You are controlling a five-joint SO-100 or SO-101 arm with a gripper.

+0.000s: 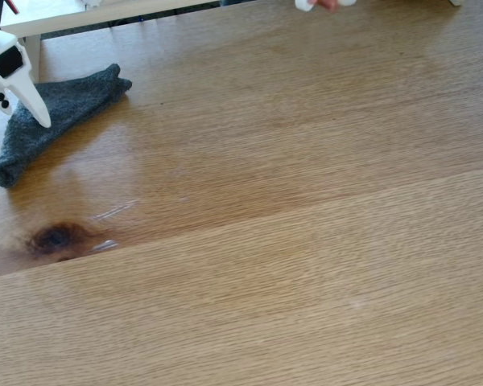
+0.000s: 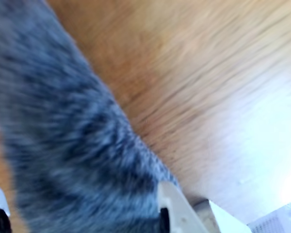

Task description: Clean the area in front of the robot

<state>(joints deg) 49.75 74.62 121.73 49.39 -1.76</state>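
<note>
A: What is lying closest to the camera in the fixed view?

B: The oak tabletop is filling the near part, with wide planks and fine straight grain. At the left, a dark oval knot is sitting in the wood, and a darker brown patch is spreading right around it.

A: And behind the knot?

B: A dark grey woollen sock is lying flat on the table at the upper left, its long body running down toward the left edge. The pointed white gripper of the robot arm is pointing down over the sock, its tip lying on the grey fabric.

A: Is the gripper holding the sock?

B: I cannot tell. In the wrist view the sock is passing between two white fingers at the bottom edge, so the fingers are standing apart, one on each side of it. The picture is blurring, and I cannot see if they are pressing on the fabric.

A: What is at the far side?

B: A white painted frame is running along the far left edge of the table. At the top edge, part of a hand with something white is showing, too cut off to name.
</note>
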